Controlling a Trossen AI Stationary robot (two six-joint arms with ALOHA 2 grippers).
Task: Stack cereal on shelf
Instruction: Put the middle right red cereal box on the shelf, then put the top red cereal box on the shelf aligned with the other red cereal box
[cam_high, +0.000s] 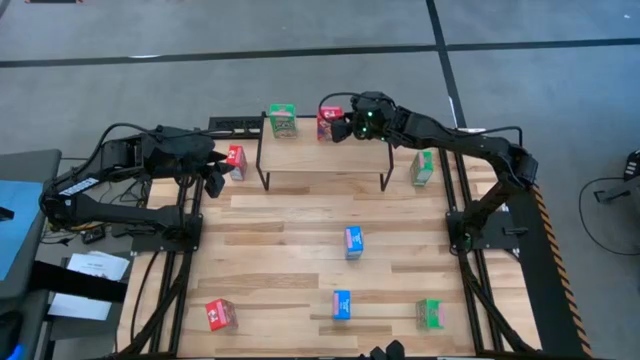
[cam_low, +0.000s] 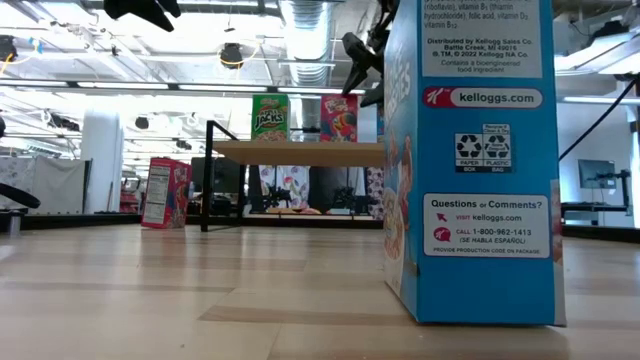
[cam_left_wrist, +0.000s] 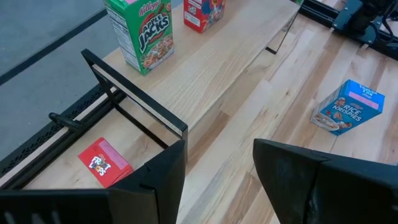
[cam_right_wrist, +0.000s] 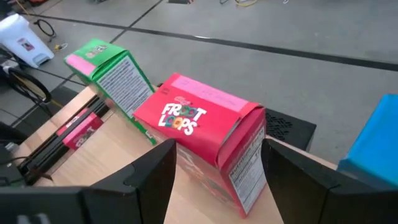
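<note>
right gripper (cam_high: 338, 127) reaches over shelf (cam_high: 322, 155), jaws wide around red box (cam_high: 327, 122); left gripper (cam_high: 212, 172) open.

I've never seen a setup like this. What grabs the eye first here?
Probably the right gripper, open around a red cereal box on the small wooden shelf at the table's far edge, next to a green box standing there. Other red, blue and green boxes sit scattered over the table, while the left gripper waits, open, near the shelf's left end.

Two dark, jointed arms trail black cables; the left arm (cam_high: 110, 190) bears a white label.
</note>
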